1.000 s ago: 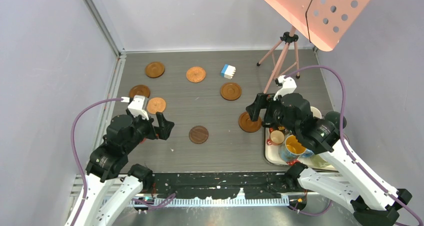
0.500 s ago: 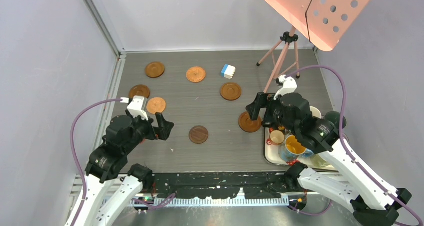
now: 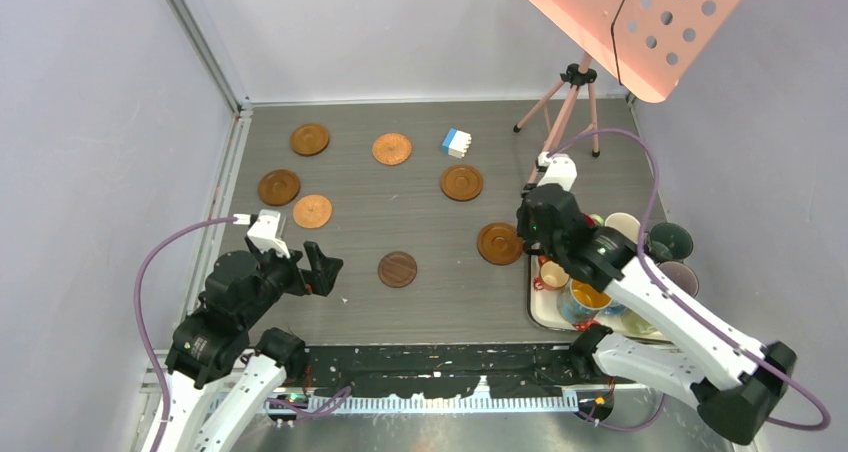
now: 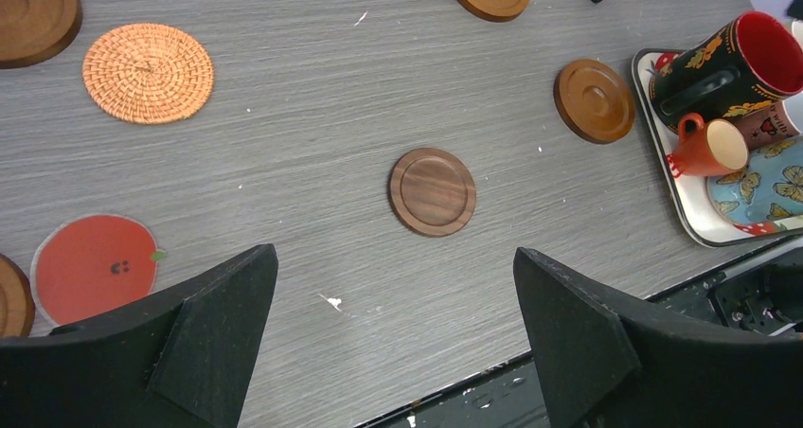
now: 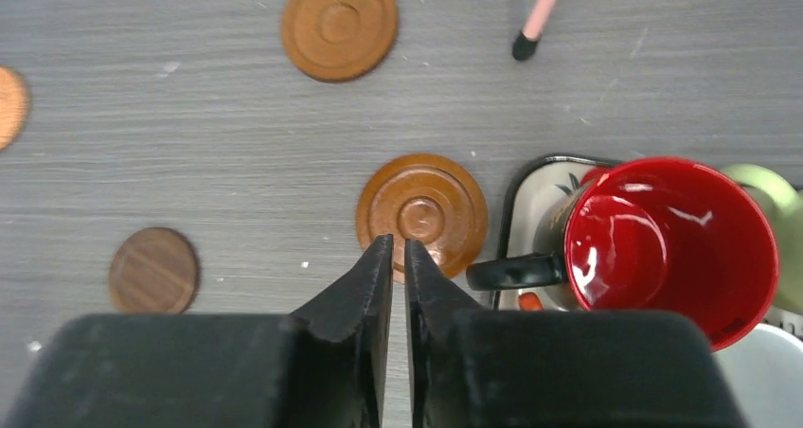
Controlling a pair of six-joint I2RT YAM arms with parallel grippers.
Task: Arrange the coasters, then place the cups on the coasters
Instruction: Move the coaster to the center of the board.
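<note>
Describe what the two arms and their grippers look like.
The left arm and right arm match: white links, bulky black joint housings, a small white block at the wrist and a looping purple cable. The left gripper and right gripper each carry two matte black, wedge-shaped fingers.

Pale walls (image 3: 100,122) enclose a grey wood-grain table (image 3: 400,207) beneath a pink perforated stand (image 3: 572,12).

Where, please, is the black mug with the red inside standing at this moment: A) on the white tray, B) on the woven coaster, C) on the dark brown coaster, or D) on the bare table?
A: the black mug with the red inside stands on the white tray, next to the small orange cup.
</note>
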